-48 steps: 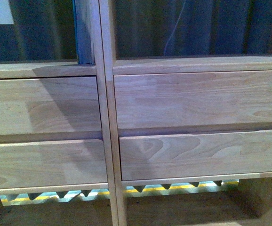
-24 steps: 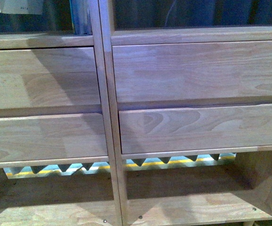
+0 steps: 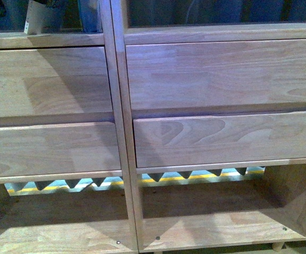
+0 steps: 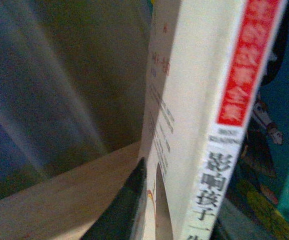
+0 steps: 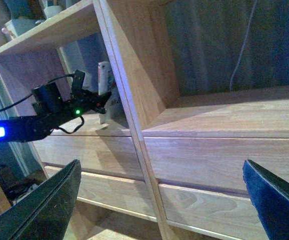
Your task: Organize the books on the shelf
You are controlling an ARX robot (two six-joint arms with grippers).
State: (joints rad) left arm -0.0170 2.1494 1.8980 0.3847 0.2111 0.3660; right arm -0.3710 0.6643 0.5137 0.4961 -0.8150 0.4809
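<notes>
In the left wrist view my left gripper (image 4: pixel 174 212) is shut on the white paperback book (image 4: pixel 194 100), whose red-and-white spine faces the camera. One black finger (image 4: pixel 124 205) lies against its cover; the other is hidden. A teal-edged book (image 4: pixel 272 150) stands right beside it. The front view shows the white book's lower corner (image 3: pixel 43 22) resting tilted on the left compartment's board of the shelf (image 3: pixel 116 106), with the blue-teal book (image 3: pixel 89 15) against the divider. My right gripper (image 5: pixel 159 200) hangs open in front of the shelf (image 5: pixel 219 160), holding nothing.
The right wrist view shows the left arm (image 5: pixel 39 120) reaching into the left compartment (image 5: pixel 92 127). The right compartment (image 5: pixel 224 117) holds nothing visible. A higher shelf board (image 5: pixel 49 27) carries small cups. The bottom open bays (image 3: pixel 211 222) sit near the floor.
The front view has dropped, so the shelf sits higher in the picture. The white book has moved right toward the divider and down onto the left compartment's board.
</notes>
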